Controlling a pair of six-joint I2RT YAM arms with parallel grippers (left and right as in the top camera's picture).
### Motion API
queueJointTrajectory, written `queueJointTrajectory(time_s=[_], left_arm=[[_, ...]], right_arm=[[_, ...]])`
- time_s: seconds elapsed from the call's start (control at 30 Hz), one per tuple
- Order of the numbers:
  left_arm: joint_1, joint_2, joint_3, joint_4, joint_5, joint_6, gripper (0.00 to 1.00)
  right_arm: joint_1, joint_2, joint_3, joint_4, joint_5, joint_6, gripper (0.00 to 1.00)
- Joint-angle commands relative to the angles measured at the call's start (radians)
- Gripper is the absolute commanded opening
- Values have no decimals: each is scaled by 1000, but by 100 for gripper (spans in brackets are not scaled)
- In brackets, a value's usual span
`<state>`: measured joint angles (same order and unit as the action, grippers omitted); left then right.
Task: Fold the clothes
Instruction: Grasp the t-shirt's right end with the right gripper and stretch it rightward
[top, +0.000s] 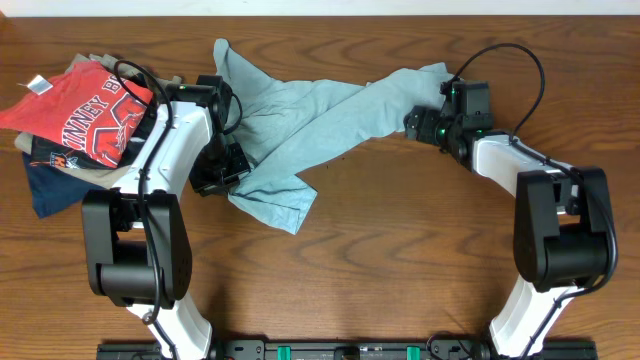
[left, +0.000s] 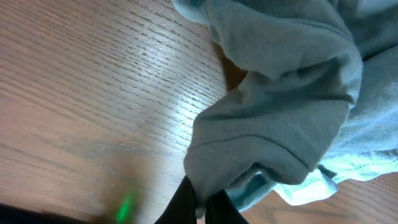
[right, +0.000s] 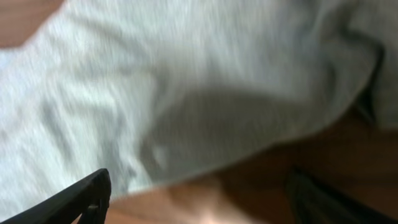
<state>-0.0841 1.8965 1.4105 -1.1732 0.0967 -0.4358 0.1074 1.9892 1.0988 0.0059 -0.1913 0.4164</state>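
- Sprawling in a twisted band across the far middle of the table (top: 400, 260), the pale blue-grey T-shirt (top: 310, 120) lies rumpled and unfolded.
- Left gripper (left: 199, 198) is pinched tight on a bunched fold at the T-shirt's near-left end.
- Right gripper (right: 199, 183), jaws spread wide, sits at the T-shirt's right end, cloth just beyond its fingers.

Your two arms match: white tube links between bulky black joint housings. On the left arm (top: 170, 135), a black cable (top: 128, 66) loops out at ten o'clock overhead. The right arm (top: 495, 155) carries its own black cable (top: 505, 45) at two o'clock, with green lights (top: 449, 90) on its wrist. The left gripper (left: 199, 196) and right gripper (right: 199, 180) have black fingers. A black base rail (top: 350, 350) with green marks sits at six o'clock.
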Motion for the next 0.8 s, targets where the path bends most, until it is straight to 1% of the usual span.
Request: queueJointTrajectory(time_s=[0.0, 0.1, 0.13, 0.17, 0.2, 0.3, 0.43, 0.5, 0.6, 0.67, 0.7, 0.77], left_arm=[[0, -2, -1, -3, -19, 17, 6], [0, -2, -1, -3, -19, 17, 6], [0, -2, -1, -3, -19, 17, 6], [0, -2, -1, -3, -19, 16, 6], [0, -2, -1, -3, -19, 16, 6], [0, -2, -1, -3, -19, 17, 6], [0, -2, -1, -3, -19, 17, 6], [0, -2, -1, -3, -19, 17, 6], [0, -2, -1, -3, -19, 16, 6], [0, -2, -1, -3, -19, 16, 6], [0, -2, -1, -3, -19, 16, 6], [0, -2, -1, -3, -19, 16, 6]], right_arm=[[12, 56, -9, 32, -1, 124, 75], [11, 58, -9, 77, 0, 141, 40], [10, 57, -9, 87, 0, 140, 24], [9, 57, -8, 89, 0, 140, 11], [3, 57, -6, 89, 0, 133, 1], [-26, 41, -6, 57, -1, 124, 1], [-87, -53, -6, -68, -1, 67, 1], [-130, -145, -1, -182, -1, 28, 1], [-187, -285, 13, -383, -15, 10, 1], [-220, -374, 27, -496, -54, -43, 1], [-232, -415, 36, -529, -57, -63, 1], [-244, -468, 51, -509, -43, -107, 2]])
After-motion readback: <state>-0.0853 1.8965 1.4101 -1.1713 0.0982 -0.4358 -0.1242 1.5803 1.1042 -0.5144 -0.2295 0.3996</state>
